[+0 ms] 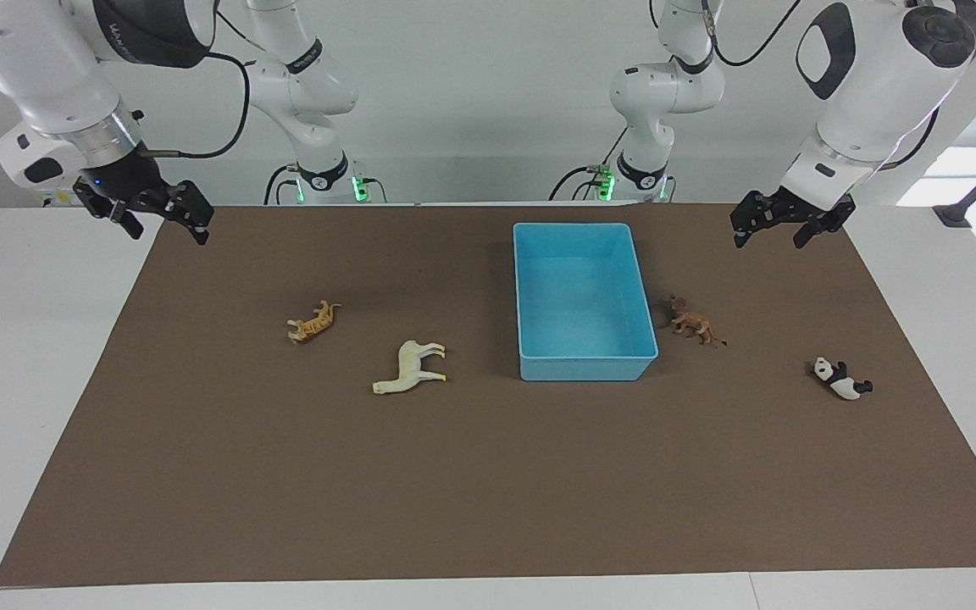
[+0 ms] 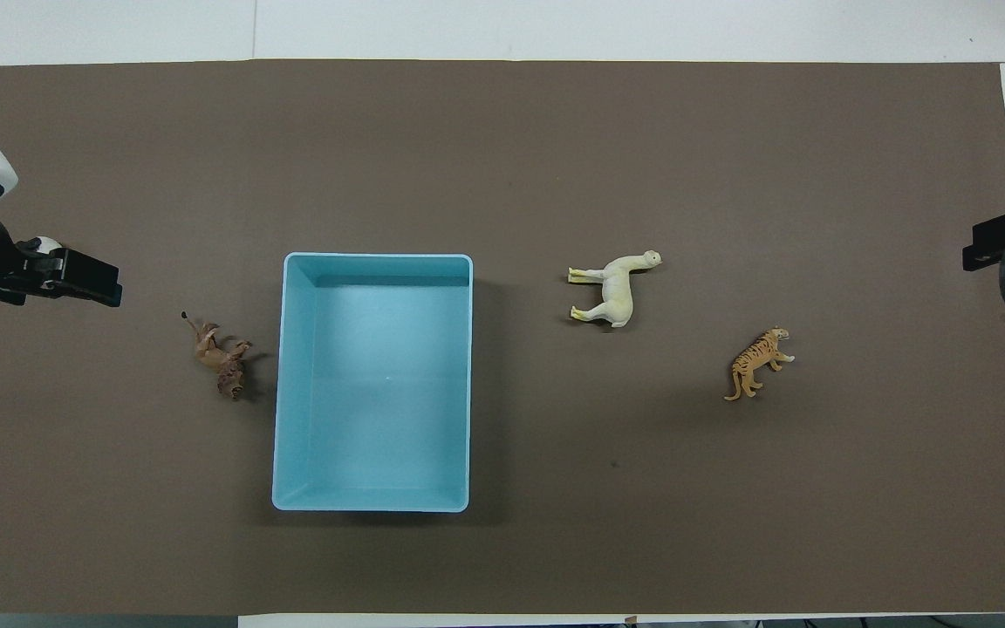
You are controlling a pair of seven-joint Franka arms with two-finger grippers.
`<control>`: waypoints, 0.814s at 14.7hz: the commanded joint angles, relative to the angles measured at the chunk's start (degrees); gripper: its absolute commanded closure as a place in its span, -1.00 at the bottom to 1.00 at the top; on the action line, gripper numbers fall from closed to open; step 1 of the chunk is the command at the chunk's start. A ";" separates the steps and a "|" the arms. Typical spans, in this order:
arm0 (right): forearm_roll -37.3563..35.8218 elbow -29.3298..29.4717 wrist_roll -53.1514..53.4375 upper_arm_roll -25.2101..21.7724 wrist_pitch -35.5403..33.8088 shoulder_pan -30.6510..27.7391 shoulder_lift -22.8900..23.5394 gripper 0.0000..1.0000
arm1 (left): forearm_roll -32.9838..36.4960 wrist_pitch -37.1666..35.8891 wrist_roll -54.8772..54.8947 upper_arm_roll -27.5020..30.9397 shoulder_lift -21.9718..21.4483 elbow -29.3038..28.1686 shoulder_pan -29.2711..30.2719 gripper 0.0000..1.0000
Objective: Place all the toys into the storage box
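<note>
The light-blue storage box (image 1: 587,368) stands empty mid-mat; it also shows in the overhead view (image 2: 376,258). The brown lion (image 1: 691,320) (image 2: 222,353) is beside the box, toward the left arm's end. The panda (image 1: 840,379) lies farther toward that end and is hidden in the overhead view. The cream-white horse (image 1: 410,367) (image 2: 616,288) and the orange tiger (image 1: 314,322) (image 2: 760,360) lie on their sides toward the right arm's end. My left gripper (image 1: 772,233) (image 2: 75,277) is open, raised and empty over the mat at its end. My right gripper (image 1: 162,227) (image 2: 1000,246) is open, raised and empty over its end.
A brown mat (image 1: 488,491) covers most of the white table (image 1: 30,339). Both arm bases stand at the robots' edge. Nothing else lies on the mat.
</note>
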 commanded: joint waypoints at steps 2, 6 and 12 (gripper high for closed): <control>0.01 -1.63 0.42 0.69 1.19 -0.67 -1.37 -1.00 | 4.79 -3.34 -0.86 -0.57 0.46 1.20 -0.44 -1.00; 0.54 -1.63 2.35 0.77 1.19 -0.67 -1.46 -1.00 | 7.17 -2.90 -6.03 -0.65 0.11 -0.30 -2.63 -1.00; 0.54 -1.63 2.35 0.69 0.75 -1.20 -1.99 -1.00 | 0.40 -0.27 -6.14 -0.48 1.96 0.41 -2.81 -1.00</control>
